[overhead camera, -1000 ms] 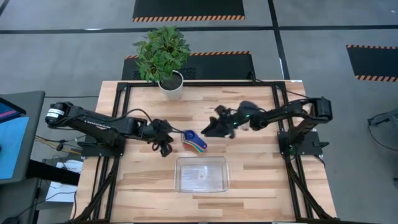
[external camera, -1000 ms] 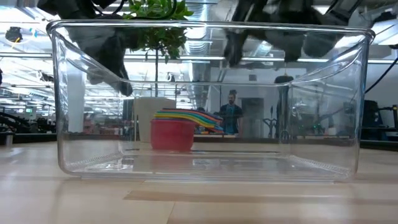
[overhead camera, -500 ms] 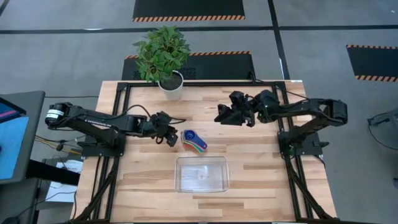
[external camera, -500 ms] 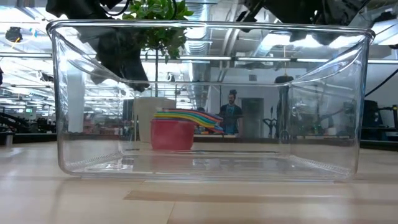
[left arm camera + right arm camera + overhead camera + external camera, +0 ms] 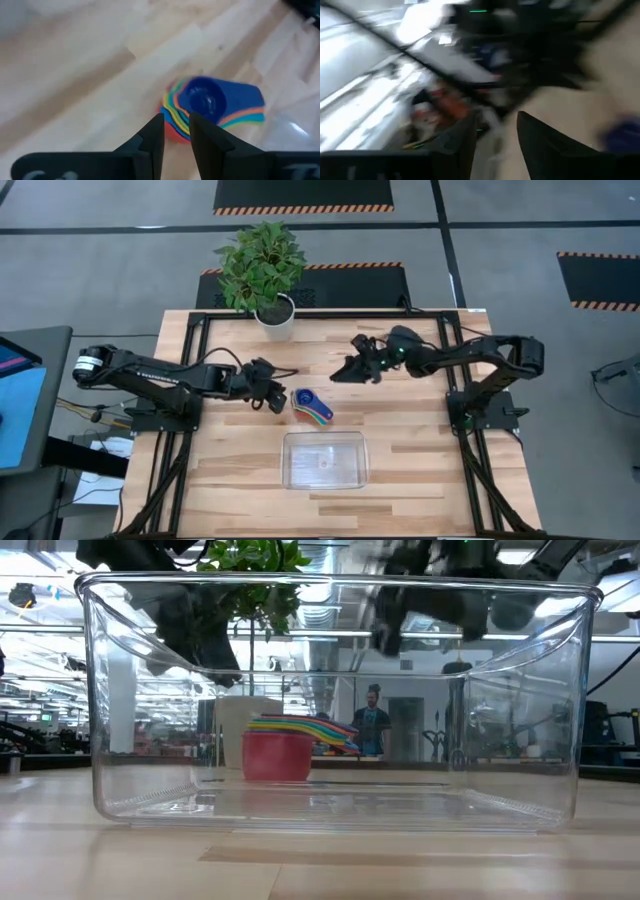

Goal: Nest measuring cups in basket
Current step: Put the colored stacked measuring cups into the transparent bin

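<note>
On your wooden desk (image 5: pixel 400 450), nested measuring cups (image 5: pixel 311 405) sit behind the empty basket (image 5: pixel 325 459), your left end effector (image 5: pixel 277 397) slightly parted beside them, right end effector (image 5: pixel 345 371) raised, narrowly parted

The right wrist view was smeared throughout. The nested measuring cups (image 5: pixel 285 745) hid one another, so their count was unclear.

Mostly wood and plastic on show here.
The table (image 5: pixel 400 440) is pale wood planks with a matt finish; the basket (image 5: pixel 325 459) is clear glossy plastic, the measuring cups (image 5: pixel 202 107) look like smooth coloured plastic, and the grippers' fingers (image 5: pixel 154 137) are matt black.
</note>
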Available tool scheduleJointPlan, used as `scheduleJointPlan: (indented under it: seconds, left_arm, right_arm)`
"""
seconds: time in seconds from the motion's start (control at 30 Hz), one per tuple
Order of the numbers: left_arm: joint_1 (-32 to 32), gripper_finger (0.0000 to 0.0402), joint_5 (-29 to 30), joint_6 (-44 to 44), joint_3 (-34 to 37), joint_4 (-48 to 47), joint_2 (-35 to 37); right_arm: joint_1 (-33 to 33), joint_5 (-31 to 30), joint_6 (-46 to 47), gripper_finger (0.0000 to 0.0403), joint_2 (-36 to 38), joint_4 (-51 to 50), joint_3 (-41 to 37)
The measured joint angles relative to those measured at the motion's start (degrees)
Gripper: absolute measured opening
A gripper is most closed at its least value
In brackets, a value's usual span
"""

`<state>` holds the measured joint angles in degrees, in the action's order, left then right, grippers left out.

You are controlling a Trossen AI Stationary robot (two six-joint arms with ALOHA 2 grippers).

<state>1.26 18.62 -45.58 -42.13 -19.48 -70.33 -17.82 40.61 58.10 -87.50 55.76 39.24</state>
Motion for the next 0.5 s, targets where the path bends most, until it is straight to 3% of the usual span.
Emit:
scheduleJointPlan:
  seconds: [0.1,0.23,0.5]
  left_arm:
    - [-1.5,0.0078,-5.9,-2.6,0.0,0.4,-0.4]
    - [-2.0,0.0078,-6.6,-7.3,-1.7,1.2,-0.7]
    - [-1.3,0.0077,-2.1,-14.6,-8.9,0.9,-3.2]
  right_arm:
    - [-1.9,-3.0,-5.1,0.0153,-0.1,-9.7,0.0]
    - [-4.7,-2.5,-7.6,0.0136,-0.1,-12.0,0.0]
    - [-10.5,9.7,-15.6,0.0122,0.0,-19.7,0.0]
